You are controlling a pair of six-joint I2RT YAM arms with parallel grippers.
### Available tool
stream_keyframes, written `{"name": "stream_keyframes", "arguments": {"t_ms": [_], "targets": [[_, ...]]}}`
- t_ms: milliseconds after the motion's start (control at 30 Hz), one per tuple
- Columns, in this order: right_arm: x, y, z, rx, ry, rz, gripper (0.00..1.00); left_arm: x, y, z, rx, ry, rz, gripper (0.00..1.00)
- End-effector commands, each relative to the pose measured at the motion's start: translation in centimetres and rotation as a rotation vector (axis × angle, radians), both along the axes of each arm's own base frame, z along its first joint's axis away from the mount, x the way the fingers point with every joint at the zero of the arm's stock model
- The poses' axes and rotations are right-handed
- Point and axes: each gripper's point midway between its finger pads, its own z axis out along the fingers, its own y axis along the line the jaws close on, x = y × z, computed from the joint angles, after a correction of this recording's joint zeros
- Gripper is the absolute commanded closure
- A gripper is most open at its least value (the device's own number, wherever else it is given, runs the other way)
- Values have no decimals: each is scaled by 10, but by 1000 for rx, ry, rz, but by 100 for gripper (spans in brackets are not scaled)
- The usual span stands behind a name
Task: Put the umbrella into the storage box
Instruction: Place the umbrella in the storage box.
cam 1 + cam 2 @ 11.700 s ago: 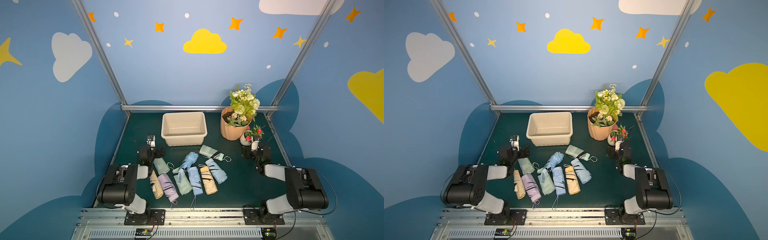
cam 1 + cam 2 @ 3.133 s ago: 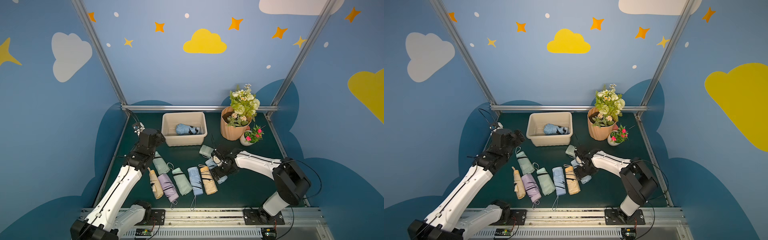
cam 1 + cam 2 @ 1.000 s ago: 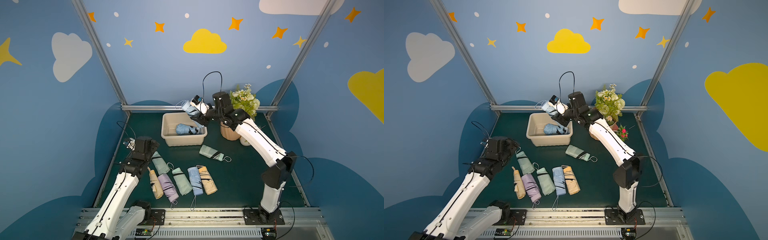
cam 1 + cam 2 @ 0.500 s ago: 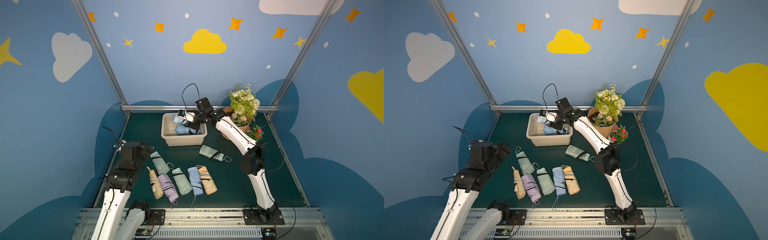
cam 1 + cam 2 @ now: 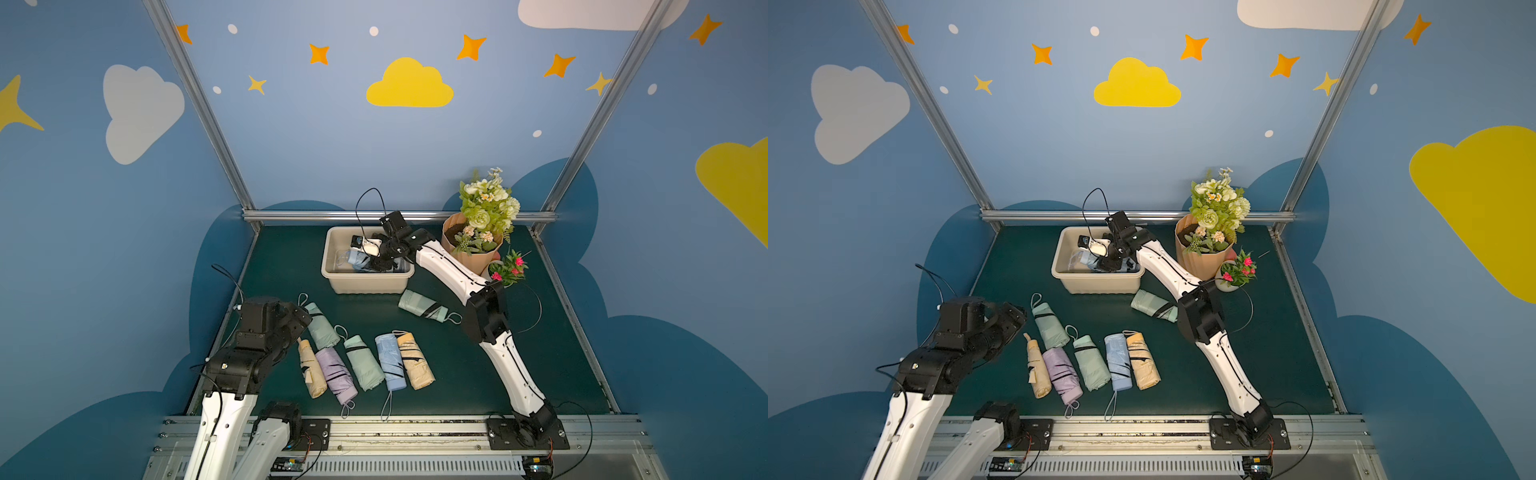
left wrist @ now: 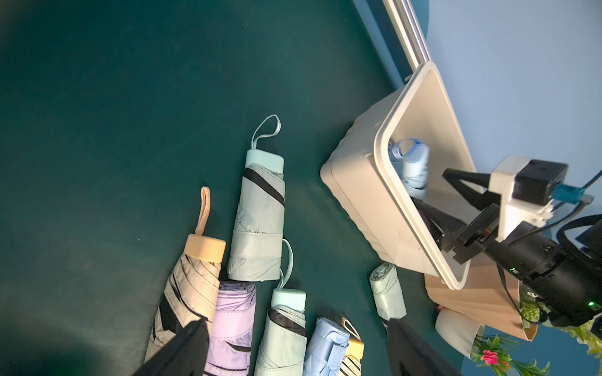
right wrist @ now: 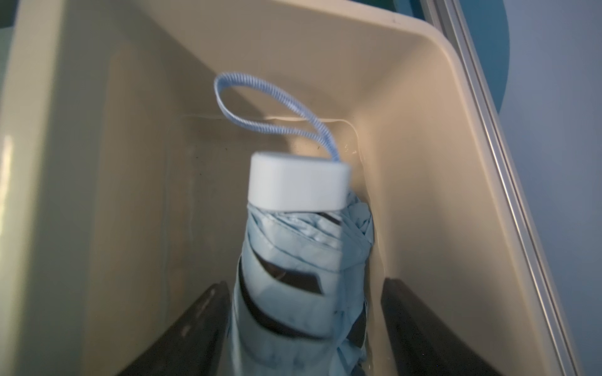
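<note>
Right wrist view: light-blue umbrella [image 7: 299, 254] down inside storage box [image 7: 130, 130], between widely parted jaws of right end effector [image 7: 304, 283], released. Left end effector [image 6: 296, 322] gaping, empty, over surface [image 6: 130, 97].

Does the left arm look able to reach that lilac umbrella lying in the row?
Probably yes. The left gripper is open close by the row, and nothing lies on the lilac umbrella. The beige umbrella and a mint umbrella lie right against its sides, so a grip may be tight.
</note>
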Motion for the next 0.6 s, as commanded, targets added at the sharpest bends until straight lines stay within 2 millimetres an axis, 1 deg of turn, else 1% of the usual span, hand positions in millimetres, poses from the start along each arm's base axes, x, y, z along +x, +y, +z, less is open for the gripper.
{"name": "stream_keyframes", "arguments": {"t_ms": [0, 67, 167, 233, 300, 333, 400, 467, 533, 567], "targets": [[0, 11, 59, 112, -88, 3, 2, -1, -5, -9, -29, 37, -9, 8], [-2, 8, 80, 130, -120, 9, 2, 3, -6, -12, -39, 38, -10, 8], [-8, 0, 122, 195, -143, 5, 2, 13, -9, -17, -54, 44, -10, 8], [-15, -6, 154, 250, -160, -14, 2, 21, -11, -21, -63, 55, -13, 8], [-20, -12, 181, 307, -175, -52, 2, 31, -14, -24, -68, 63, -25, 8], [-25, -17, 198, 352, -173, -81, 2, 36, -17, -25, -72, 63, -35, 8], [-35, -27, 218, 428, -123, -152, 2, 45, -20, -28, -80, 67, -48, 8], [-50, -39, 228, 498, -27, -237, 2, 53, -21, -30, -85, 65, -51, 9], [-67, -52, 221, 530, 94, -322, 3, 59, -22, -34, -84, 66, -56, 10], [-78, -59, 214, 528, 143, -353, 4, 61, -23, -36, -84, 70, -59, 10]]}}
